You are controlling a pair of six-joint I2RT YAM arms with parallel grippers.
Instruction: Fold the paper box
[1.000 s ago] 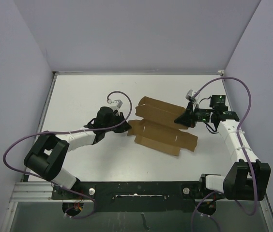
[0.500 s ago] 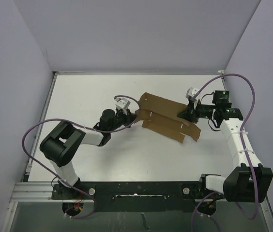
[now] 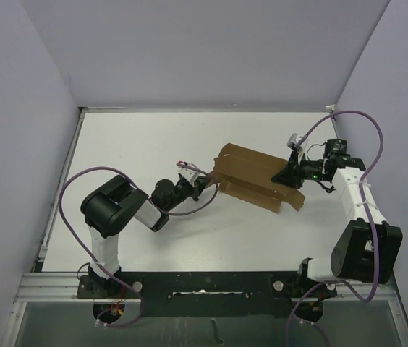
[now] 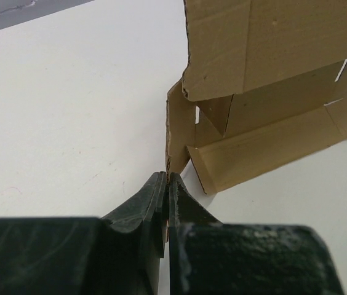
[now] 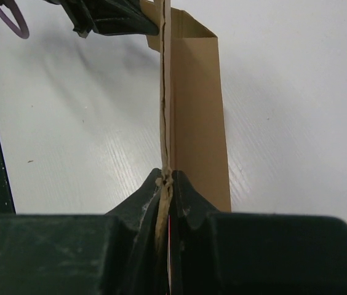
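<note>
Gripping plain brown paper box [image 3: 251, 168], part-folded, left hand [image 4: 167, 182] and right hand [image 5: 165, 176] closed on opposite edges

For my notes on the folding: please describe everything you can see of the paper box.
The paper box is plain brown cardboard, unprinted: a die-cut sheet with flaps and slots, partly folded, one panel raised over the lower flaps, which seem to rest on the white table. The left gripper pinches its left edge, the right gripper its right edge.
</note>
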